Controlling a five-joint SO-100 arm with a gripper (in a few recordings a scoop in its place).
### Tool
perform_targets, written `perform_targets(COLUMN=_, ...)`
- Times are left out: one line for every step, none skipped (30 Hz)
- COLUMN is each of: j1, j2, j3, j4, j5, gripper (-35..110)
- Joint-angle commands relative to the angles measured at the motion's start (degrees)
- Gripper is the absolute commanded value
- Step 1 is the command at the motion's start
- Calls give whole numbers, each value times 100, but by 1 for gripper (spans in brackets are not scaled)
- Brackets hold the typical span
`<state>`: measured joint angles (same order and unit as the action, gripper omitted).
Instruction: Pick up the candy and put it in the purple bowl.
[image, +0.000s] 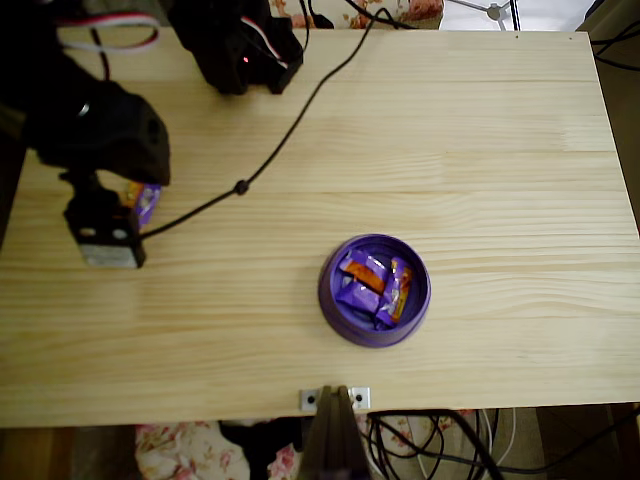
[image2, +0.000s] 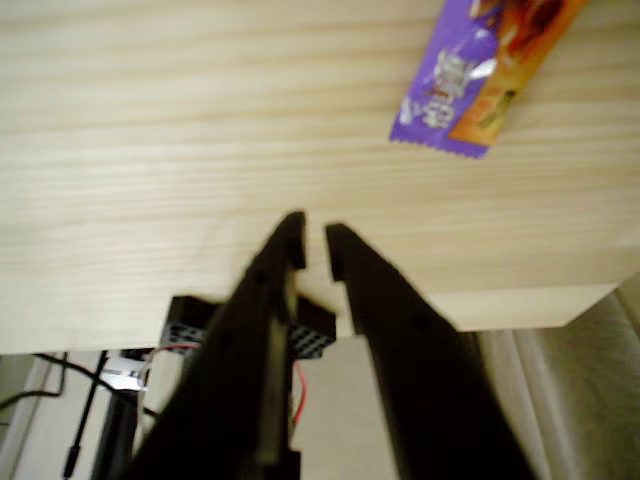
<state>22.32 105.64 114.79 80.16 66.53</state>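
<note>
A candy (image2: 478, 75) in a purple and orange wrapper lies flat on the wooden table, up and to the right of my gripper (image2: 314, 243) in the wrist view. The two black fingers stand almost together, with only a thin slit and nothing between them, and their tips hang over the table near its edge. In the overhead view the same candy (image: 144, 201) peeks out from under the black arm (image: 100, 125) at the table's left side. The purple bowl (image: 335, 305) stands near the front middle and holds three candies alike (image: 375, 285).
A black cable (image: 240, 187) runs across the table from near the middle of the back edge toward the wrist. A metal clamp (image: 335, 398) sits on the front edge. The table to the right of the bowl is bare wood.
</note>
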Motion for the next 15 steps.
perform_targets(j1=105, j2=-466, j3=-1125, j4=404, j5=378, gripper=0)
perform_targets(j1=97, j2=-677, j3=-1292, j4=510, j5=422, gripper=0)
perform_targets(j1=114, j2=-861, j3=-1433, j4=659, j5=536, gripper=0)
perform_targets(j1=123, j2=-967, j3=-1494, j4=694, j5=606, gripper=0)
perform_targets(j1=123, j2=-1028, j3=-1538, j4=668, j5=686, gripper=0)
perform_targets(j1=149, j2=-1046, j3=-1547, j4=615, j5=738, gripper=0)
perform_targets(j1=193, j2=-1020, j3=-1521, j4=536, j5=729, gripper=0)
perform_targets(j1=255, j2=-940, j3=-1441, j4=396, j5=694, gripper=0)
perform_targets(j1=325, j2=-800, j3=-1318, j4=220, j5=633, gripper=0)
perform_targets(j1=387, j2=-624, j3=-1151, j4=0, j5=563, gripper=0)
perform_targets(j1=448, j2=-466, j3=-976, j4=-211, j5=483, gripper=0)
perform_targets(j1=501, j2=-316, j3=-809, j4=-413, j5=369, gripper=0)
perform_targets(j1=545, j2=-202, j3=-633, j4=-642, j5=246, gripper=0)
perform_targets(j1=606, j2=-123, j3=-492, j4=-835, j5=105, gripper=0)
perform_targets(j1=659, j2=-105, j3=-422, j4=-958, j5=70, gripper=0)
